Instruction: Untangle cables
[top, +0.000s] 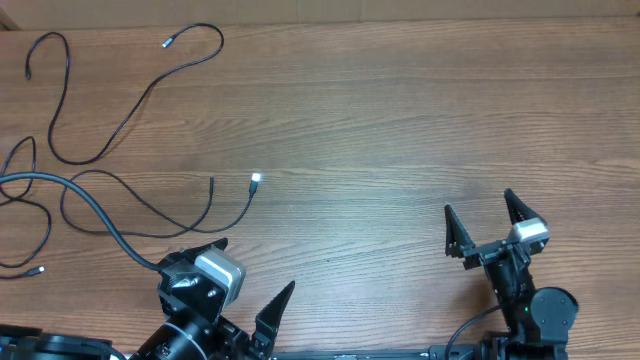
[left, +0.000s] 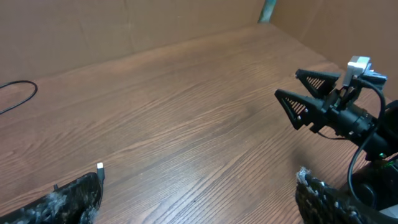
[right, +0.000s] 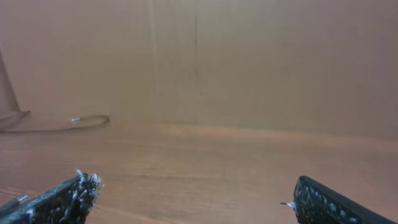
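Thin black cables lie spread in loose strands over the left half of the wooden table. One long strand (top: 110, 135) snakes from the far left up to a silver plug (top: 167, 42). Another strand (top: 150, 228) loops low and ends in a white plug (top: 255, 180), which also shows in the left wrist view (left: 99, 167). A third strand (top: 25, 205) runs along the left edge. My left gripper (top: 250, 275) (left: 196, 190) is open and empty, just in front of the white plug. My right gripper (top: 483, 215) (right: 193, 193) is open and empty, far from the cables.
A thicker grey-black wire (top: 100, 215) runs from the left edge to my left arm. A brown cardboard wall (right: 249, 62) stands behind the table. A cable end (right: 87, 119) lies far off to the left in the right wrist view. My right gripper shows in the left wrist view (left: 311, 96).
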